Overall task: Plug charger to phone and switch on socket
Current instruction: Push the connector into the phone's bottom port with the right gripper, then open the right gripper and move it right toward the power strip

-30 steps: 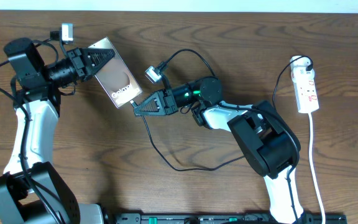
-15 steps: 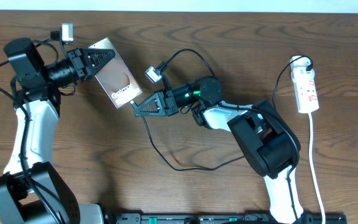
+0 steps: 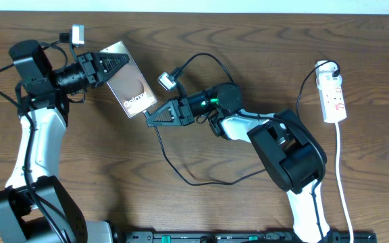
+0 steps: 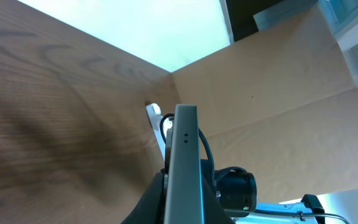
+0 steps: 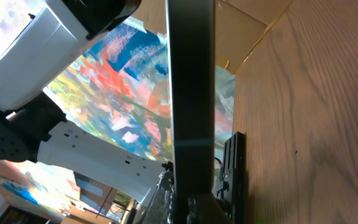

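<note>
The plugging step looks to be in hand, and the switch is not yet dealt with. The left fingers (image 3: 105,62) are clenched on the upper end of the flat, glossy bronze-brown phone (image 3: 135,91) with white "Galaxy" lettering. They hold it slanted over the brown wooden surface (image 3: 100,169), and the left wrist view shows the phone (image 4: 185,162) edge-on. The right fingers (image 3: 164,115) are pinched on the connector end of the long thin black charger cable (image 3: 193,183), their tips meeting the phone's lower edge. Whether the connector is seated in the port cannot be told. The next move likely calls for a straight push along the phone's length while the left fingers brace it. The right arm would then let go and reach the small white power strip with red markings (image 3: 334,96), well apart at the right, to press its switch.
</note>
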### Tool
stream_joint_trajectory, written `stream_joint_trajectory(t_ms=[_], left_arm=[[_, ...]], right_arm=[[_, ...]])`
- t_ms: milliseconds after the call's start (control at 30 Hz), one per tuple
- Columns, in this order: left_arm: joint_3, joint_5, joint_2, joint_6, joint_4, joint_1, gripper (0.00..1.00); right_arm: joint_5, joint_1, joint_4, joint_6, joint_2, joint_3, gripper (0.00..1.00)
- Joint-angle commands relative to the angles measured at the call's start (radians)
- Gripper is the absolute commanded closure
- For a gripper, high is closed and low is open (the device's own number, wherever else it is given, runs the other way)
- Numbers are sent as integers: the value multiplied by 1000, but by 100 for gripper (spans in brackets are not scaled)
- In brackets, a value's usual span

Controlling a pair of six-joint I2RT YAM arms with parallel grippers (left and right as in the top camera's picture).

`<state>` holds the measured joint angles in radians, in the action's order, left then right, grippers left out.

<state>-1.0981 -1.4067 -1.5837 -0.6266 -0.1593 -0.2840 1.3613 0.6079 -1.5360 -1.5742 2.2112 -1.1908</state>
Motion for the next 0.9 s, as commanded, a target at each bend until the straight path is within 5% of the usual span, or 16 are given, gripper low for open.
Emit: stream_joint_trajectory(t_ms=[0, 667, 733, 867], left_arm=[[-16, -44, 14, 2, 1, 15, 93], [-16, -44, 14, 2, 1, 15, 93], [-16, -44, 14, 2, 1, 15, 93], [-16, -40, 14, 2, 0, 14, 92]], right_arm=[[-55, -5, -40, 22, -8, -8, 99], [-311, -5, -39, 4, -8, -8, 99], [-300, -5, -39, 4, -8, -8, 85], [-293, -5, -39, 4, -8, -8, 20]])
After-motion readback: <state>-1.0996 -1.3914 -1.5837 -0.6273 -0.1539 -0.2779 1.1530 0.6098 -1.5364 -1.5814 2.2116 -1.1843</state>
